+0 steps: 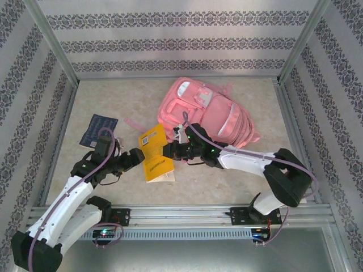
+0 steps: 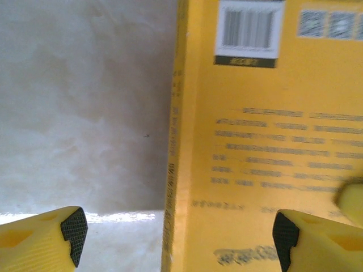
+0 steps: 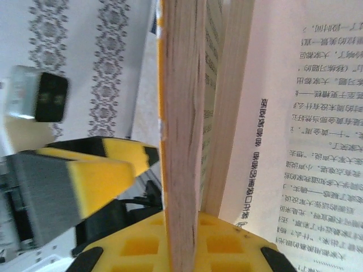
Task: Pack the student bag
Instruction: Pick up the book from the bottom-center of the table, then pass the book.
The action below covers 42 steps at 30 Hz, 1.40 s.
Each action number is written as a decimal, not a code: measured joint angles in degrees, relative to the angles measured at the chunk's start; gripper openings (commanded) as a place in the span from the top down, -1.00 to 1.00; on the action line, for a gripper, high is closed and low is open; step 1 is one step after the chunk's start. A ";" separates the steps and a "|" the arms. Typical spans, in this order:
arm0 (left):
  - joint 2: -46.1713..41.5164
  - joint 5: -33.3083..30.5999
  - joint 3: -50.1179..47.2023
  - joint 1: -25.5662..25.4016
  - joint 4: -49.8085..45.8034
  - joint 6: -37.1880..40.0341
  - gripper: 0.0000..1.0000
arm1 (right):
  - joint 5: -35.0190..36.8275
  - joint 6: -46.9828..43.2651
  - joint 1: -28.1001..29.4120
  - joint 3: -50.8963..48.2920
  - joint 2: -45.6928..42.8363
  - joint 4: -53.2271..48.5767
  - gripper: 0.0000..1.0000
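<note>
Yellow book point(image 1: 154, 152) splayed open, short of the student bag point(image 1: 210, 110).
Left end effector point(image 2: 178, 232) gapes astride its spine; right end effector point(image 1: 170, 151), bag just beyond it, gripping the book. Loose pages could slip free.

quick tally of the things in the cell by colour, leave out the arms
pink: 1, the student bag
yellow: 1, the book
dark blue: 1, the patterned booklet
total: 3
</note>
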 measured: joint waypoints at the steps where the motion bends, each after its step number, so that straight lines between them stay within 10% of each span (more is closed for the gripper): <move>1: 0.46 0.48 0.13 0.02 0.28 0.22 -0.73 | -0.11 0.33 -0.04 -0.24 -1.22 0.02 0.96; 13: -0.81 17.81 -8.72 0.81 27.41 -8.98 -0.59 | -1.42 6.45 -0.02 -4.61 -7.08 5.55 0.96; 26: -0.72 22.49 -13.25 1.51 43.69 -19.85 0.54 | -2.32 8.35 -3.43 -6.78 -9.70 8.20 0.89; 35: -0.74 24.44 -13.64 1.51 49.33 -23.32 1.00 | -0.37 6.69 -5.03 -9.77 -12.46 7.61 -0.46; 42: -0.81 25.11 -13.77 1.51 55.60 -27.17 1.00 | 3.87 4.15 -5.84 -11.08 -14.23 5.29 -0.76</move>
